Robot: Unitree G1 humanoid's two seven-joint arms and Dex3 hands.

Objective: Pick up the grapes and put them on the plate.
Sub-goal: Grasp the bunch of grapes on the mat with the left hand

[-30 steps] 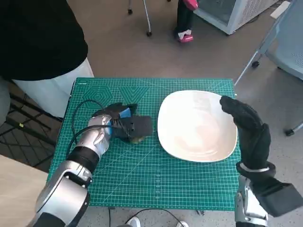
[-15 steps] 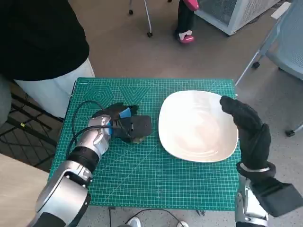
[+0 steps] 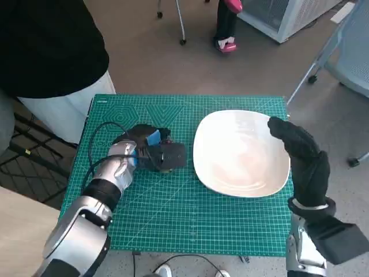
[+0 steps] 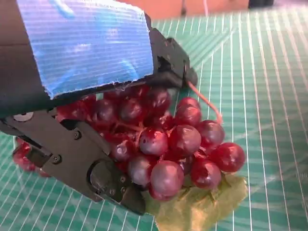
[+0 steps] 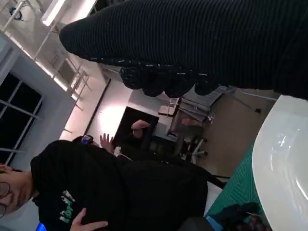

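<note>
I am at the picking-up step, and I think the grab is just about made. My left hand (image 3: 151, 151) is down on the green mat (image 3: 173, 213), to the left of the plate (image 3: 241, 153), and it is wrapped around the grapes (image 4: 166, 144). In the left wrist view the red bunch sits right under the blue-taped back of the hand, with the black fingers (image 4: 82, 159) pressed against one side of it, so I say this hand is grasping the grapes. Part of the bunch sticks out past the fingers, and a thin stem (image 4: 207, 101) pokes out too. A yellow-green leaf (image 4: 202, 207) lies under the bunch, flat on the mat. I cannot tell if the grapes are off the mat yet; they look very low, maybe touching the leaf. My right hand (image 3: 300, 156) is over the plate's right rim. It holds nothing, but I cannot tell if its fingers are spread or curled in. The plate has no grapes on it yet. Next I think I need to lift the bunch straight up, slowly, so no loose grapes drop off. Then I need to carry it to the right, over the plate's near rim, and set it down in the white middle. I should keep my hold firm but not squash the soft grapes.
</note>
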